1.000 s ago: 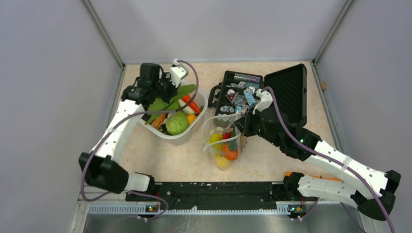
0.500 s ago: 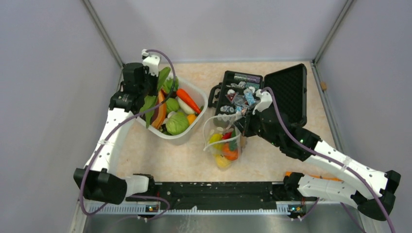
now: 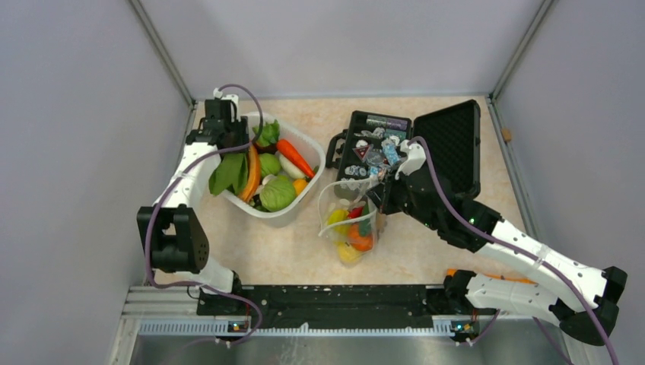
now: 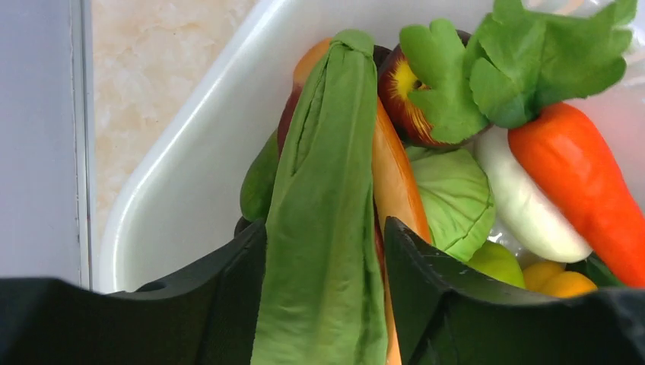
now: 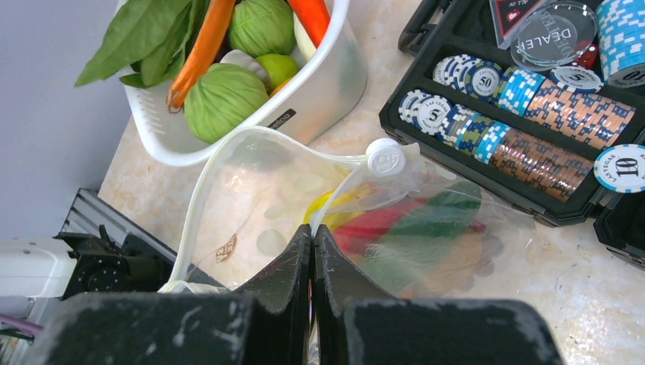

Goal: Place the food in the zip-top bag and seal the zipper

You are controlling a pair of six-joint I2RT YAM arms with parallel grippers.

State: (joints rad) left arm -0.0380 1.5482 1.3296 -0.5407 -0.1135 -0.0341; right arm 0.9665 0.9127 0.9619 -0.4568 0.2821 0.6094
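The clear dotted zip-top bag (image 3: 348, 220) lies between the basket and the black case, holding a yellow lemon (image 3: 337, 217), a red pepper (image 3: 355, 211) and an orange tangerine (image 3: 360, 241). My right gripper (image 5: 312, 228) is shut on the bag's mouth edge, by the white zipper (image 5: 199, 190), which loops open. My left gripper (image 4: 323, 228) hovers over the white basket's (image 4: 190, 175) far left corner. Its jaws stand apart, and a long green leaf (image 4: 327, 190) lies on the food below them. More food fills the basket: a carrot (image 3: 293, 156) and a green cabbage (image 3: 278, 192).
An open black hard case (image 3: 380, 148) of poker chips sits right behind the bag, its lid (image 3: 452, 144) flat to the right. The left wall runs close beside the basket (image 3: 319, 156). Bare tabletop (image 3: 266, 251) lies in front of the basket and the bag.
My left arm swung back and left to the basket's far left corner, carrying the green leaf, and its jaws have opened. The right arm and the bag have not moved.
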